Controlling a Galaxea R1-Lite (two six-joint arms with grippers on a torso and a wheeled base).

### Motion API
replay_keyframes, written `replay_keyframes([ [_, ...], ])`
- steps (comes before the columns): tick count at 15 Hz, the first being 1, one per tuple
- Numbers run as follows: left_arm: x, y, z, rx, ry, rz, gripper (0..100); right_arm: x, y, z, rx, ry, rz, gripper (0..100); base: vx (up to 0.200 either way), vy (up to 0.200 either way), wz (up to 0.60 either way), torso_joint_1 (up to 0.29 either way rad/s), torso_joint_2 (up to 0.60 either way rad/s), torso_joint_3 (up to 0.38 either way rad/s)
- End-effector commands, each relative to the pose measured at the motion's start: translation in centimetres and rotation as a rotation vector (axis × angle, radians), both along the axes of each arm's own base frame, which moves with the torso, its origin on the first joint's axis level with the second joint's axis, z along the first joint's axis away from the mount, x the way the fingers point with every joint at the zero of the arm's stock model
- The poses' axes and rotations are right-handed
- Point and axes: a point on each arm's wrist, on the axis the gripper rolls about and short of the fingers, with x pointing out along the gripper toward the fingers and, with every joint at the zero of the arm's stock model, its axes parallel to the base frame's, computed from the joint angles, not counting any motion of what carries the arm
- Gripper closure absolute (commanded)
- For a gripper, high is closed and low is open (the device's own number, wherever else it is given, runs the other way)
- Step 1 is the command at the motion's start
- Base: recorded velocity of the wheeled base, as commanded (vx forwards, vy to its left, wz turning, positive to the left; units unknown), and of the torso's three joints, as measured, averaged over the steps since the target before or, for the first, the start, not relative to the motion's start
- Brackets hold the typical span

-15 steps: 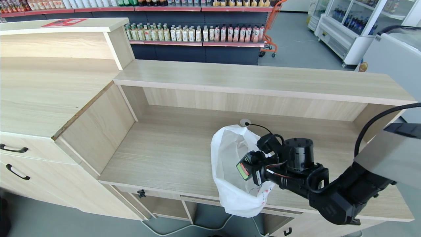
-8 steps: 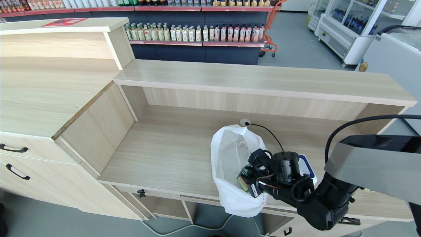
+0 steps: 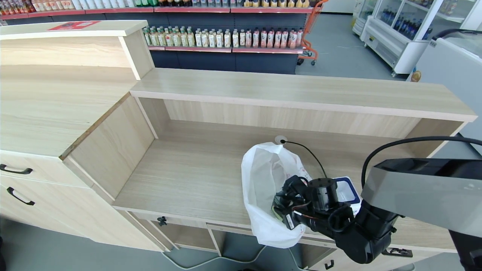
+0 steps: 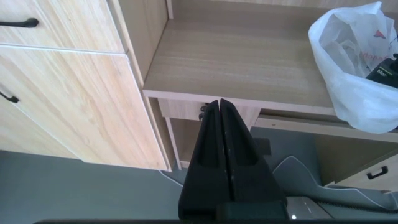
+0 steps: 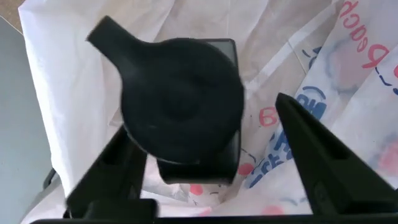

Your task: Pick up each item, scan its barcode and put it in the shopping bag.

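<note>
Right gripper (image 3: 281, 205) sits inside the mouth of the shopping bag (image 3: 260, 180). Your right wrist view shows its fingers (image 5: 311, 155) spread, with a visible gap between one finger and the item (image 5: 180, 106), so it reads as released rather than grasping. Your right arm comes in from the robot's right, bent at the elbow, with the wrist angled down and leftward over the near edge of the counter (image 3: 196, 173). That counter is the largest fixture: a pale wood work surface recessed under a raised ledge (image 3: 301, 90), with a drawer unit (image 3: 22, 177) to the left. Behind it runs a store shelf of bottles (image 3: 222, 37), with a glass-door cooler (image 3: 399, 34) at far right. The white bag stands at the counter's front edge, its lower part hanging over it. The item, dark with a round black top, lies inside the bag on the crumpled plastic between the fingers. Just beside the bag, partly hidden by your arm, is a white, blue-rimmed scanner (image 3: 346, 190). A black cable (image 3: 307, 150) leads to it from a port (image 3: 280, 140) in the surface. Left gripper (image 4: 219, 102) is clenched and holds nothing. It hangs over the floor in front of the counter, well apart from the bag.
</note>
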Motion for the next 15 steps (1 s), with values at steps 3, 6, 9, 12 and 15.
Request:
replay_keyframes([
  [3,0.0,0.0,0.0,0.000,0.000,0.000,100,0.3,-0.4,2.8,0.059,-0.051,-0.014,0,0.000,0.000,0.00,0.000,0.00,0.000],
  [6,0.0,0.0,0.0,0.000,0.002,-0.001,100,-0.4,-2.8,9.8,0.216,-0.094,-0.058,0,0.000,0.000,0.00,0.000,0.00,0.000],
  [9,0.0,0.0,0.0,0.000,-0.001,0.000,100,-4.5,-8.0,18.0,0.366,-0.120,-0.225,0,0.000,0.000,0.00,0.000,0.00,0.000],
  [12,0.0,0.0,0.0,0.000,0.002,0.000,100,-10.8,-14.7,21.5,0.280,-0.151,-0.434,0,0.000,0.000,0.00,0.000,0.00,0.000],
  [15,0.0,0.0,0.0,0.000,0.000,0.000,100,-15.5,-18.4,20.8,0.183,-0.181,-0.584,0,0.000,0.000,0.00,0.000,0.00,0.000],
])
